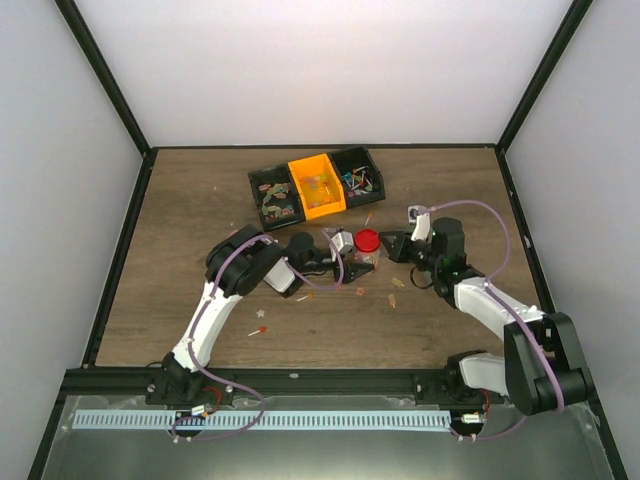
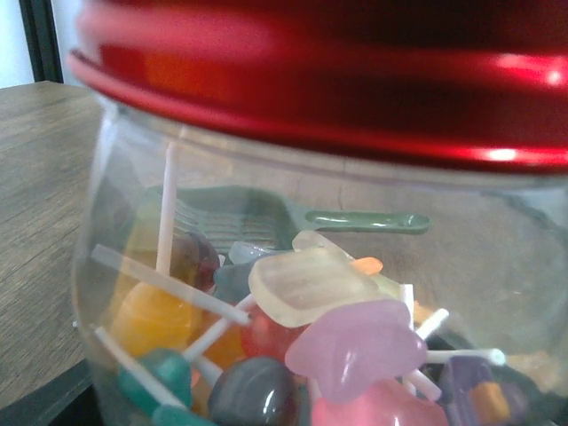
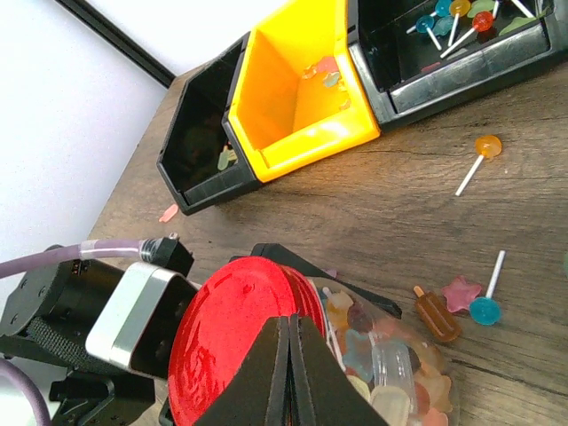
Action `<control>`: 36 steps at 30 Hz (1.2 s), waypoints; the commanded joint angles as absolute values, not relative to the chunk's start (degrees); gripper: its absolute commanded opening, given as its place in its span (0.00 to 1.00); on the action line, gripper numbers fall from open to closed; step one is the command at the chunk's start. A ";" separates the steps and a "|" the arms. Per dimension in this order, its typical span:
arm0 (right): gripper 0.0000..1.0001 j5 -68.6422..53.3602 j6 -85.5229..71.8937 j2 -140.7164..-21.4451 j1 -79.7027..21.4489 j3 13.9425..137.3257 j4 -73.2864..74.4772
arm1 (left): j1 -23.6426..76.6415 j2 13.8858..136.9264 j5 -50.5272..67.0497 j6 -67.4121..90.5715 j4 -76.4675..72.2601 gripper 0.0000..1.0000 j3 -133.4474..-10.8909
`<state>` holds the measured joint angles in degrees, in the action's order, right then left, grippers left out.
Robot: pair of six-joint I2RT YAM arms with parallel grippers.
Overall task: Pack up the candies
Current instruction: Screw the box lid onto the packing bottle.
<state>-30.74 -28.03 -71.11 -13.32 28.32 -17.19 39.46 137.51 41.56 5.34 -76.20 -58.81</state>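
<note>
A clear jar [image 1: 364, 256] with a round red lid [image 1: 367, 240] stands mid-table, filled with small multicoloured candies [image 2: 337, 346] on white sticks. My left gripper [image 1: 352, 262] is shut on the jar's body. Part of a black finger shows at the lower left edge of the left wrist view, and one black finger [image 3: 297, 260] shows behind the jar in the right wrist view. My right gripper [image 3: 290, 321] is shut and empty, its tips resting on the lid [image 3: 231, 337]. Loose candies lie on the table: an orange lollipop [image 3: 485, 146], a brown ice-pop [image 3: 437, 316], a pink star [image 3: 461, 291].
Three bins stand behind the jar: a black one [image 1: 272, 195], an orange one [image 1: 317, 185] and a black one [image 1: 360, 177] with lollipops. A green slotted scoop [image 2: 355, 219] shows through the jar. More loose candies [image 1: 398, 283] lie in front.
</note>
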 commanded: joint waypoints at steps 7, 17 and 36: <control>0.01 -41.49 -31.73 -71.10 -20.72 23.17 -7.30 | 39.22 141.51 33.97 9.47 -60.31 0.64 -59.92; 0.01 -40.75 -32.96 -69.12 -22.41 22.20 -6.80 | 39.49 141.53 33.65 8.70 -58.91 0.64 -60.27; 0.01 -37.46 -26.27 -61.31 -15.40 28.48 5.56 | 39.62 138.43 32.85 7.57 -66.71 0.95 -53.92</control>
